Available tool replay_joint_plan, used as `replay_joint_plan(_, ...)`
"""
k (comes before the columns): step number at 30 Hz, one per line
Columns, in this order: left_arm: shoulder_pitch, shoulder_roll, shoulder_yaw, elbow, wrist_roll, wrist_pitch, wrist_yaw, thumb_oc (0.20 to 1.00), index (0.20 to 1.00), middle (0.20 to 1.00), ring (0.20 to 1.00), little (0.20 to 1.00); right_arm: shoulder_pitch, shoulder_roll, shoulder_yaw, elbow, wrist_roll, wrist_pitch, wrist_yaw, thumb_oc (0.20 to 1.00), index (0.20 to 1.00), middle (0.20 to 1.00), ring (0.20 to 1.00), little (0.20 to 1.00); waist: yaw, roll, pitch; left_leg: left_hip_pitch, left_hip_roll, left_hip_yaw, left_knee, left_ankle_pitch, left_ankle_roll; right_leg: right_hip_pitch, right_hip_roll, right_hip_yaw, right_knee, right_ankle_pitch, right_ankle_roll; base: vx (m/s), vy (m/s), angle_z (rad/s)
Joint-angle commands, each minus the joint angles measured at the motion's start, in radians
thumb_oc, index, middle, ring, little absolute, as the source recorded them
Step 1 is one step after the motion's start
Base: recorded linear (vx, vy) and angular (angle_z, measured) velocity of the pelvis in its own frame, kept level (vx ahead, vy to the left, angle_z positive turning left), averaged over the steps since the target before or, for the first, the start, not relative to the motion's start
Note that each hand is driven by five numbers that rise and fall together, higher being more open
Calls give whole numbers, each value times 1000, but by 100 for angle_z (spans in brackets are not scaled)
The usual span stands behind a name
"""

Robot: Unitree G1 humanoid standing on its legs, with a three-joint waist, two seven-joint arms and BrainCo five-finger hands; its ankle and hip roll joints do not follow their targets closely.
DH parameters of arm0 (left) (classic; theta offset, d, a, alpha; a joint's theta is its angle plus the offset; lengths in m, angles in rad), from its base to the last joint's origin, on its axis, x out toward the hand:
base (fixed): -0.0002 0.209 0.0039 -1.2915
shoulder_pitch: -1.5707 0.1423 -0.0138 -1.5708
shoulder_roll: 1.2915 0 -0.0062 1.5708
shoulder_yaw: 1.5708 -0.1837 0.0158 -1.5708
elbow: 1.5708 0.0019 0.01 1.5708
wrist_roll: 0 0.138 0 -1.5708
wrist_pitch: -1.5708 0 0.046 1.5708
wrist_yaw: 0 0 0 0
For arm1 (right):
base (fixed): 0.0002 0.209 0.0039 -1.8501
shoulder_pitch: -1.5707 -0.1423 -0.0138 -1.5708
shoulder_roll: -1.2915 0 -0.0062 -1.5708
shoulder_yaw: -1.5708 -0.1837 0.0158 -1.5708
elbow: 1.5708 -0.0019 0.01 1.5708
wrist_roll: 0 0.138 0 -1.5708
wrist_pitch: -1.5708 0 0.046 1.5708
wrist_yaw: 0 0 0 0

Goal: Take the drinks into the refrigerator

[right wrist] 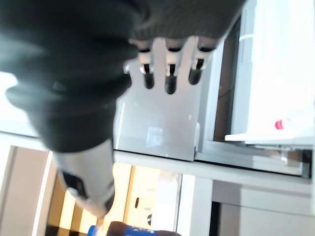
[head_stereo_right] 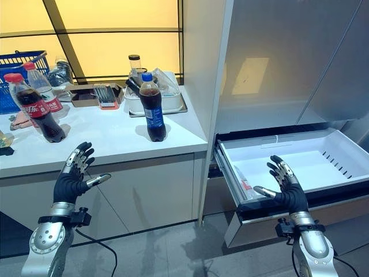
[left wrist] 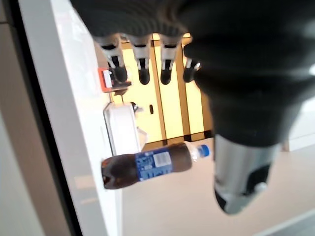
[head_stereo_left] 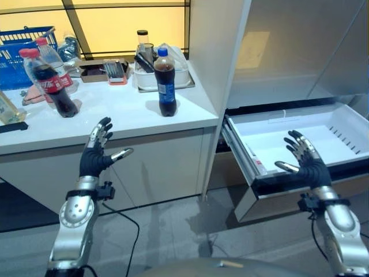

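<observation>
Now, hands: left hand (head_stereo_left: 95, 154) and right hand (head_stereo_left: 307, 160) both raised with fingers spread, holding nothing.
Drinks: blue-label cola bottle (head_stereo_left: 166, 83) upright near the desk (head_stereo_left: 124, 115) edge, within likely reach; red-label bottle (head_stereo_left: 53, 83) further left.
Drawer: refrigerator drawer (head_stereo_left: 277, 130) pulled out, ready to receive.

We see a bright scene backlit by warm yellow window panels (head_stereo_left: 115, 23) behind the white surface (head_stereo_left: 115, 115). Soft shadows fall beside the blue-label cola bottle (head_stereo_left: 166, 83) and red-label cola bottle (head_stereo_left: 55, 83). A pale reflection glares on the refrigerator door (head_stereo_left: 288, 40). Both wrist views are blurred, their near covers dark.
</observation>
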Motion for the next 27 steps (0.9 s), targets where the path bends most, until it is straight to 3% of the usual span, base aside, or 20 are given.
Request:
replay_joint_plan(1,-23,35,9,24,21,-71,22,1000,1000,1000,1000,1000,-59,5,-18,-32,32,-82,-16,1000,1000,1000,1000,1000,-6,-38,-3,-18,-39,-36,2,-24,35,85,-16,-17,10,-52,37,0,0,0)
replay_joint_plan(27,-114,35,-11,48,44,-75,63,1000,1000,1000,1000,1000,-104,8,-60,-12,-82,-100,-107,1000,1000,1000,1000,1000,-15,-34,-6,-23,-43,-29,2,-20,37,74,-20,-6,10,-42,38,3,0,0)
